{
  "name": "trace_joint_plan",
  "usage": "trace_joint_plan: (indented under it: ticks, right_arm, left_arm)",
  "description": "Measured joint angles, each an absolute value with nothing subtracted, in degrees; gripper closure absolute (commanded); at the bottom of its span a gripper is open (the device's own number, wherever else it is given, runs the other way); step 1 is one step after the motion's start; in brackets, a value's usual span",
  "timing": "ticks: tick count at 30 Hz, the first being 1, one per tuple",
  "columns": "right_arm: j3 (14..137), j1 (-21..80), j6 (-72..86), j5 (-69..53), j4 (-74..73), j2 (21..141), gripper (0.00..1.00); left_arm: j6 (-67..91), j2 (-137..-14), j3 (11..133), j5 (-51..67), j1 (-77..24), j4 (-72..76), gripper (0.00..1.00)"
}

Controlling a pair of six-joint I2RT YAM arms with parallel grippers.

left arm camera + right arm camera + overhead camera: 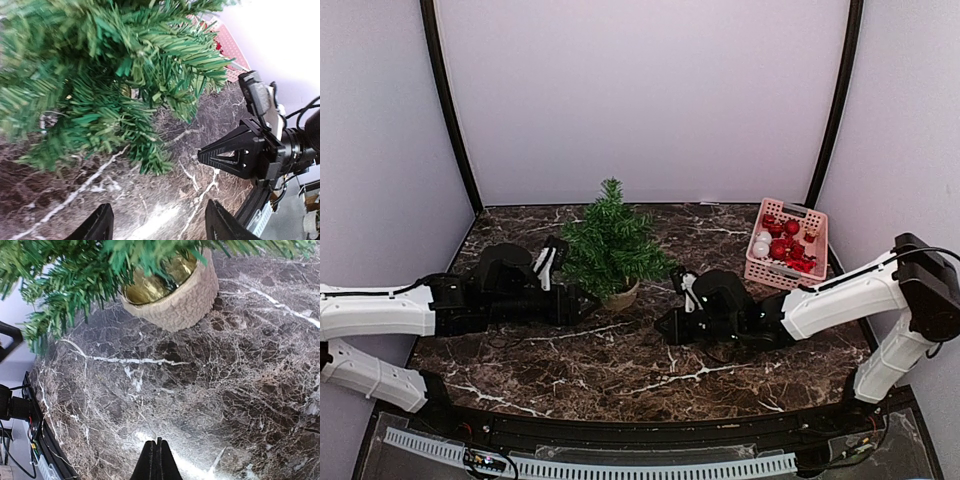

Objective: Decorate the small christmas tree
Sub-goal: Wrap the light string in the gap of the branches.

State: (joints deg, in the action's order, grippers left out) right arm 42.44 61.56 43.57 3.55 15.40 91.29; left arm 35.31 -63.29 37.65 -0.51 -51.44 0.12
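A dark brown marble table with white veins stood between pale lilac walls. The small christmas tree stood upright near the middle of the table, a little toward the back, on its round tan base. The left gripper lay low over the table just beside the tree, on its left side, and the lower branches hung in front of it. Its two fingers were spread apart and nothing was between them; only marble showed in the gap. The right gripper lay low on the right side of the tree, near the base but apart from it, and it pointed toward the base. Its fingers were pressed together into one thin tip and held nothing. A pink basket with red and white ornaments stood at the back right corner of the table, well apart from the tree.
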Motion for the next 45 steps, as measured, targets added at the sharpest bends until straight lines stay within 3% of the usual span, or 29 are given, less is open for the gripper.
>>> trace_joint_plan:
  ticks: [6, 15, 25, 33, 45]
  right_arm:
    - [42.4, 61.9, 43.6, 4.3, 15.5, 89.3, 1.00]
    - [42.3, 61.9, 43.6, 5.1, 15.5, 88.6, 1.00]
    - [42.1, 61.9, 43.6, 5.1, 15.5, 88.6, 1.00]
    - [42.0, 63.2, 43.5, 6.0, 13.6, 87.4, 1.00]
    - [44.4, 64.8, 43.4, 12.8, 4.8, 82.7, 1.00]
  left_arm:
    - [39.2, -71.4, 37.7, 1.4, -51.7, 7.0, 0.31]
    - [41.6, -75.7, 38.2, 1.0, -51.7, 9.9, 0.41]
    - [43.9, -76.9, 38.2, -2.1, -51.7, 11.9, 0.82]
    - [44.0, -74.6, 38.2, -5.0, -51.7, 9.4, 0.98]
    - [39.9, -70.1, 38.2, -5.3, -48.9, 2.9, 1.00]
